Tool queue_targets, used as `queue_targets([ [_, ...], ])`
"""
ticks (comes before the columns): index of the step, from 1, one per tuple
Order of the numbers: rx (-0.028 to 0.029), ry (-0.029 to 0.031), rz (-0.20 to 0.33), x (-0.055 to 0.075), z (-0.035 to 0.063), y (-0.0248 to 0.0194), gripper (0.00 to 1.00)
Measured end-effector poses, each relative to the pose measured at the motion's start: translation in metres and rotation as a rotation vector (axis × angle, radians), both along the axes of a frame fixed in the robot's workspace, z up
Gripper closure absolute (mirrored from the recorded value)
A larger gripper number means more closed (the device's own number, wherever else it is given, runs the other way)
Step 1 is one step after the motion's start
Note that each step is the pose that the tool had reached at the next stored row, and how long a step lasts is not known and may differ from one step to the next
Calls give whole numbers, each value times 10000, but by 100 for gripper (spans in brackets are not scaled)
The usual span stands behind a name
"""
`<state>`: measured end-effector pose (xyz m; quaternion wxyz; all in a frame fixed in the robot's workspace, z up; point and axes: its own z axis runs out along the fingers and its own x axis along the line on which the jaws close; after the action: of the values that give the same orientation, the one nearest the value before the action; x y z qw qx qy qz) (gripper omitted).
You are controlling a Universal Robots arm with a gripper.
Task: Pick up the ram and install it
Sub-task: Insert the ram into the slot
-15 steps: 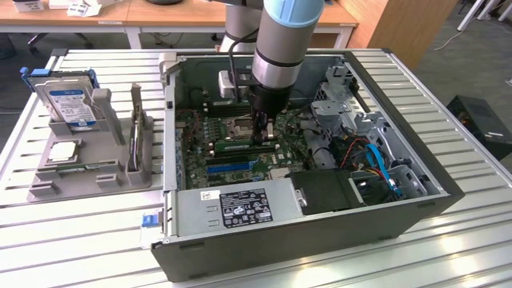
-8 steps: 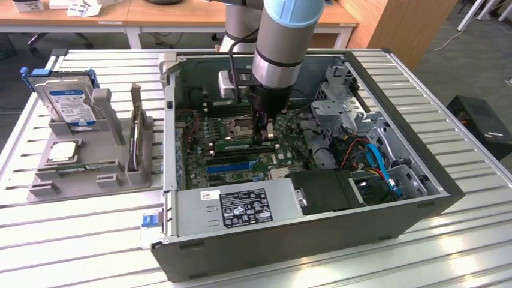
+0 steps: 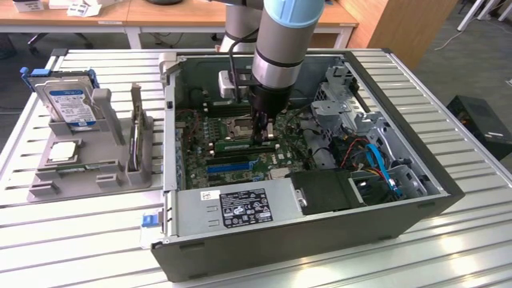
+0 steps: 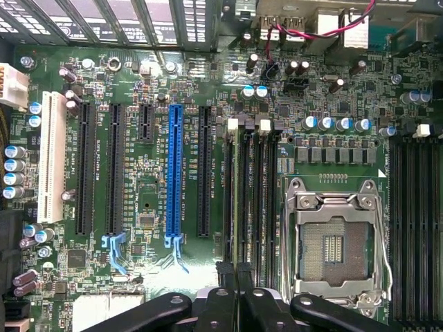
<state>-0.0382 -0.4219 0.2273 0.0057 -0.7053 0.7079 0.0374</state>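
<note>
I have the gripper (image 4: 235, 273) down inside the case (image 3: 416, 198), its fingers pinched almost fully together. As far as I can judge they are closed on the top edge of the ram (image 3: 236, 144), which stands on edge right under the fingertips and lines up with the memory slots (image 4: 252, 200). I read that upright, lengthwise hold as deliberate: the stick only seats if its bottom edge meets a slot squarely. The empty CPU socket (image 4: 336, 242) sits just beside the gripper on one side. The blue slot (image 4: 173, 173) lies a little farther off on the other, so the ram is at the memory bank, not the expansion slots. Well away from the gripper, outside the case, the hard drive (image 3: 71, 102) stands in a grey holder (image 3: 48, 186) that keeps spare parts upright for picking. The drive's blue label, the power supply sticker (image 3: 246, 207) and the white print beside the slots are too small for me to read.
</note>
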Motion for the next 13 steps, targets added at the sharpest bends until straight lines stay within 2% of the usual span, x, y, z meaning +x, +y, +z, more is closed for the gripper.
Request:
queue_targets([
  [13, 2, 0, 17, 0, 39, 0, 88],
])
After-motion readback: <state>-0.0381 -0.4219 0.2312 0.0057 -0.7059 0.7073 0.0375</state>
